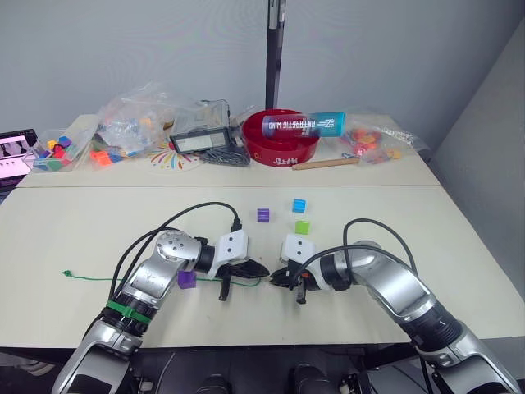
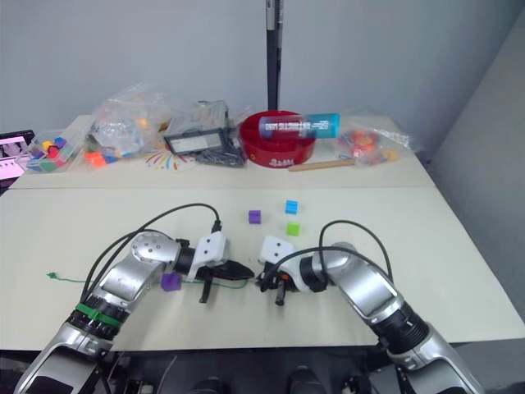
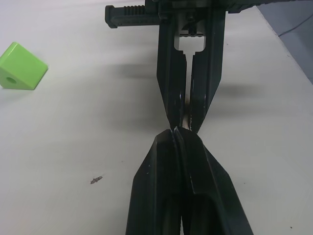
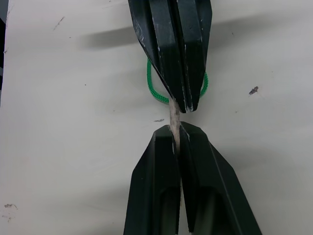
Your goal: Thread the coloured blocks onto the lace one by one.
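We saw the left pincer [image 1: 256, 269] and the right pincer [image 1: 277, 279] tip to tip low over the bench [image 1: 74, 238], both closed, but only the right one on the pale stiff tip [image 4: 174, 122] of the lace [image 1: 98, 278]. The right wrist view clearly showed the tip between the fingers. The green cord ran from there toward the robot's left, its far end small and hard to read. A purple block [image 1: 187, 279] lay beside the left arm; farther off sat another purple block [image 1: 263, 215], a light green block [image 1: 303, 227] and a blue block [image 1: 299, 205].
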You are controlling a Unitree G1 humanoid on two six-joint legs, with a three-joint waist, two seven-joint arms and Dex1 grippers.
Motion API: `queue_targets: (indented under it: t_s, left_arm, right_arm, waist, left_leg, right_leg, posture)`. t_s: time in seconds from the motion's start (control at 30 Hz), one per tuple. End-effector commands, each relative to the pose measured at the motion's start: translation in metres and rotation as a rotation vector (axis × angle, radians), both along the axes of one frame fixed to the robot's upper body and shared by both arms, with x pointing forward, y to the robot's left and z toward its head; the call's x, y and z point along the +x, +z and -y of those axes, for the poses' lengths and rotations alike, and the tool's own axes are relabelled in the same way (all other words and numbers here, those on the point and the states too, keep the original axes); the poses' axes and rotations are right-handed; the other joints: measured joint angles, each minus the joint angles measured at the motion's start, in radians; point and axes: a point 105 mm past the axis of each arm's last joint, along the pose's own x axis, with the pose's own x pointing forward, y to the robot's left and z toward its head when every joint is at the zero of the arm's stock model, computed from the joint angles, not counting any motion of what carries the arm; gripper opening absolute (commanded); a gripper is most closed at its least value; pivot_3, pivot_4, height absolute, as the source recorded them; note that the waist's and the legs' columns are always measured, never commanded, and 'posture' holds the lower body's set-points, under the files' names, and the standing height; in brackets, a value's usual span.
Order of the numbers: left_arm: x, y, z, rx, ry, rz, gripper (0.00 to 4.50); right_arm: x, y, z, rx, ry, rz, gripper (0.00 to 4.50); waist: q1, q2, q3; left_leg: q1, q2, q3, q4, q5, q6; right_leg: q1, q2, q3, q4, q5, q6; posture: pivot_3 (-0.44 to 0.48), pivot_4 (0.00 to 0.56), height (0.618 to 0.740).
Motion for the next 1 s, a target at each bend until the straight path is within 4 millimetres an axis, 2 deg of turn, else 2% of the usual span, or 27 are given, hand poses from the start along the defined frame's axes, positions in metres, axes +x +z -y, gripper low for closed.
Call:
queue_targets:
  t_s: [0.03, 0.1, 0.2, 0.33, 0.7, 0.8, 0.93, 1.0]
  left_arm:
    - [0.003, 0.014, -0.003, -0.003, -0.007, 0.042, 0.03]
    - [0.001, 0.017, -0.004, -0.002, -0.017, 0.037, 0.03]
    - [0.001, 0.019, -0.005, 0.022, -0.027, 0.063, 0.81]
    - [0.003, 0.015, -0.001, 0.047, -0.033, 0.115, 2.13]
    - [0.006, 0.003, 0.01, 0.104, -0.048, 0.171, 2.13]
    - [0.006, 0.003, 0.011, 0.109, -0.049, 0.168, 1.33]
    - [0.006, -0.001, 0.012, 0.124, -0.047, 0.16, 0.02]
    - [0.005, -0.003, 0.012, 0.129, -0.049, 0.15, 0.02]
  right_arm:
    - [0.002, 0.014, -0.003, 0.017, 0.017, 0.046, 0.0]
    - [0.002, 0.013, -0.003, 0.012, 0.015, 0.047, 0.0]
    - [0.003, 0.01, 0.0, -0.011, 0.007, 0.051, 0.0]
    - [0.004, 0.005, 0.004, -0.039, -0.005, 0.048, 0.0]
    - [0.007, 0.005, 0.006, -0.063, -0.023, 0.055, 0.0]
    - [0.007, 0.005, 0.007, -0.065, -0.026, 0.055, 0.0]
    - [0.008, 0.006, 0.006, -0.062, -0.032, 0.057, 0.0]
    - [0.009, 0.007, 0.005, -0.06, -0.037, 0.058, 0.0]
  waist:
    - [0.0, 0.0, 0.0]
    - [0.0, 0.0, 0.0]
    - [0.0, 0.0, 0.0]
    - [0.001, 0.0, 0.0]
    - [0.0, 0.0, 0.0]
    - [0.0, 0.0, 0.0]
    - [0.001, 0.0, 0.0]
    - [0.001, 0.0, 0.0]
  left_leg:
    - [0.0, 0.0, 0.0, 0.0, 0.0, 0.0]
    - [0.0, 0.0, 0.0, 0.0, 0.0, 0.0]
    - [0.0, 0.0, 0.0, 0.0, 0.0, 0.0]
    - [0.0, 0.0, 0.0, 0.0, 0.0, 0.0]
    - [0.0, 0.0, 0.0, 0.0, 0.0, 0.0]
    - [0.0, 0.0, 0.0, 0.0, 0.0, 0.0]
    - [0.0, 0.0, 0.0, 0.0, 0.0, 0.0]
    - [0.0, 0.0, 0.0, 0.0, 0.0, 0.0]
  right_leg:
    - [0.0, 0.0, 0.0, 0.0, 0.0, 0.0]
    - [0.0, 0.0, 0.0, 0.0, 0.0, 0.0]
    - [0.0, 0.0, 0.0, 0.0, 0.0, 0.0]
    - [0.0, 0.0, 0.0, 0.0, 0.0, 0.0]
    - [0.0, 0.0, 0.0, 0.0, 0.0, 0.0]
    - [0.0, 0.0, 0.0, 0.0, 0.0, 0.0]
    - [0.0, 0.0, 0.0, 0.0, 0.0, 0.0]
    - [0.0, 0.0, 0.0, 0.0, 0.0, 0.0]
  posture:
    - [0.0, 0.15, 0.731]
    - [0.0, 0.15, 0.731]
    - [0.0, 0.15, 0.731]
    - [0.0, 0.15, 0.731]
    - [0.0, 0.15, 0.731]
    - [0.0, 0.15, 0.731]
    - [0.0, 0.15, 0.731]
    - [0.0, 0.15, 0.731]
